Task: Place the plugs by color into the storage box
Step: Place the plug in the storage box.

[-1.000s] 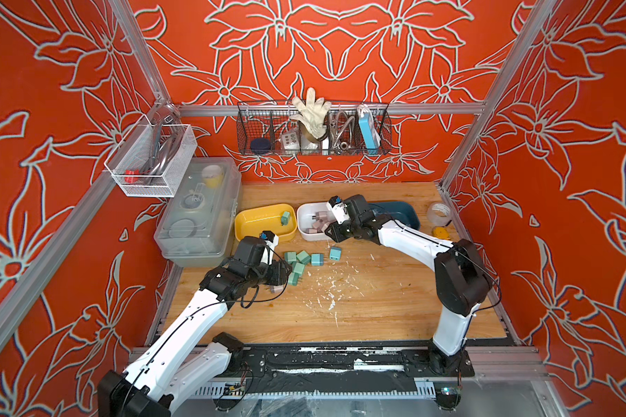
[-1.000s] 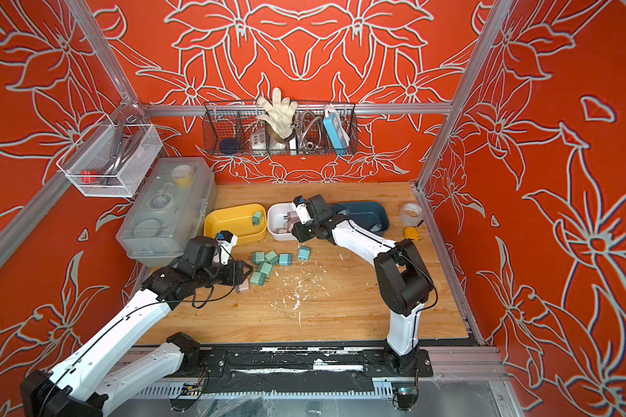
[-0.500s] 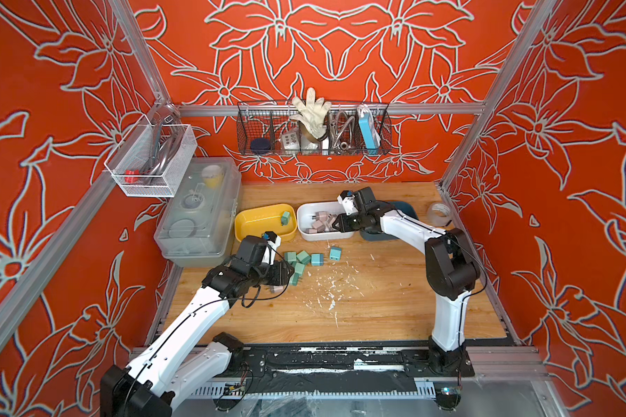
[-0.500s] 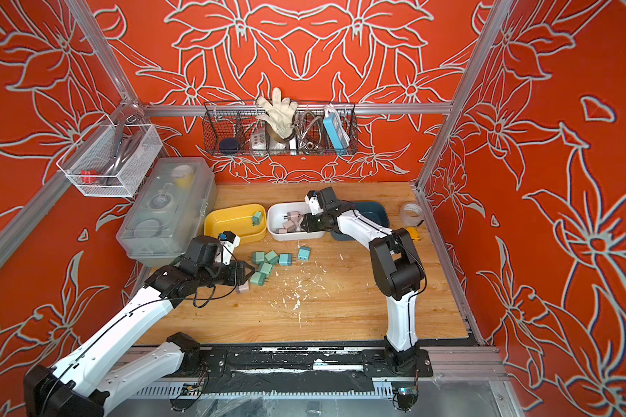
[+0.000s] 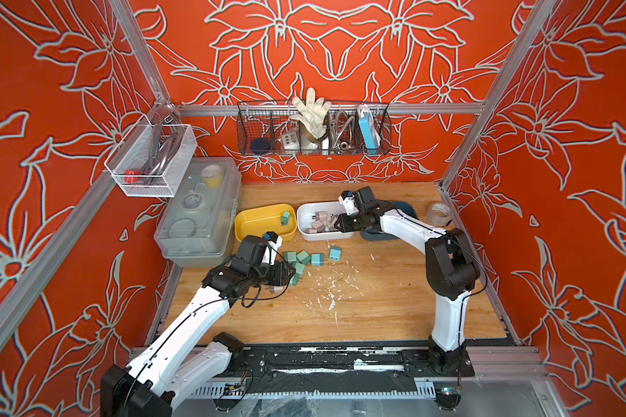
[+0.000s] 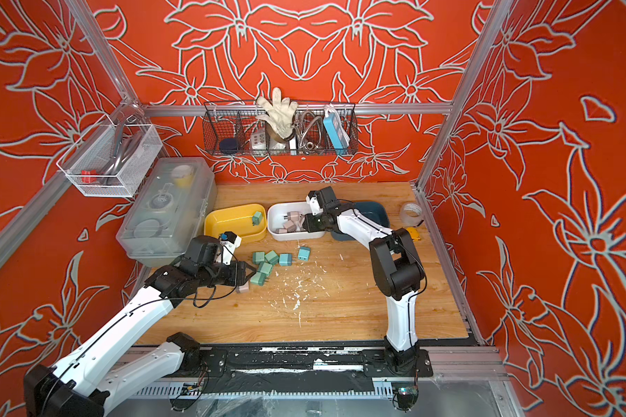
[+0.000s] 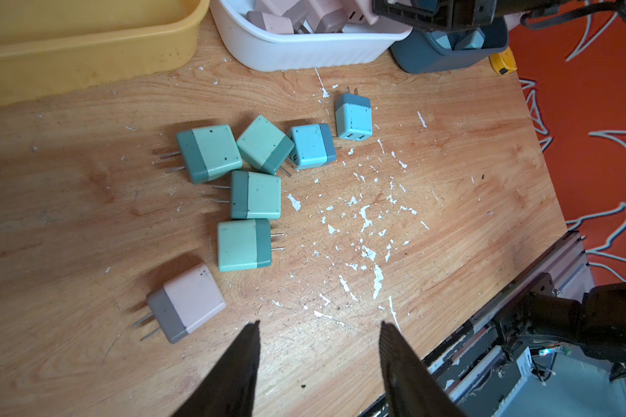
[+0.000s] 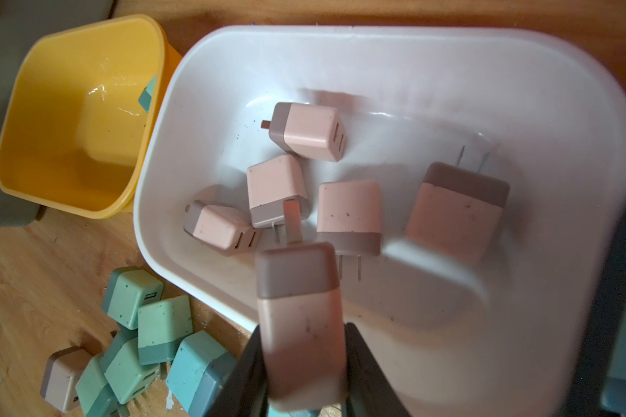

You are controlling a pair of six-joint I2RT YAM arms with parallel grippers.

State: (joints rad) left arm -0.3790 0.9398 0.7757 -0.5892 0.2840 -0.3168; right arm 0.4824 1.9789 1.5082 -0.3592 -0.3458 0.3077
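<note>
Done: five pink plugs [image 8: 275, 184] lay in white bin [image 8: 521, 72].
Remaining: seven loose plugs [image 7: 255, 195] on table [image 7: 87, 216].
Right gripper [image 8: 304, 326]: clamped a sixth pink plug [image 8: 297, 281].
Left gripper [image 7: 319, 322]: jaws apart, empty.

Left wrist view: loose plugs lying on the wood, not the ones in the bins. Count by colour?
Mint green plugs: 4
Light blue plugs: 2
Pink plug: 1
Total: 7
</note>
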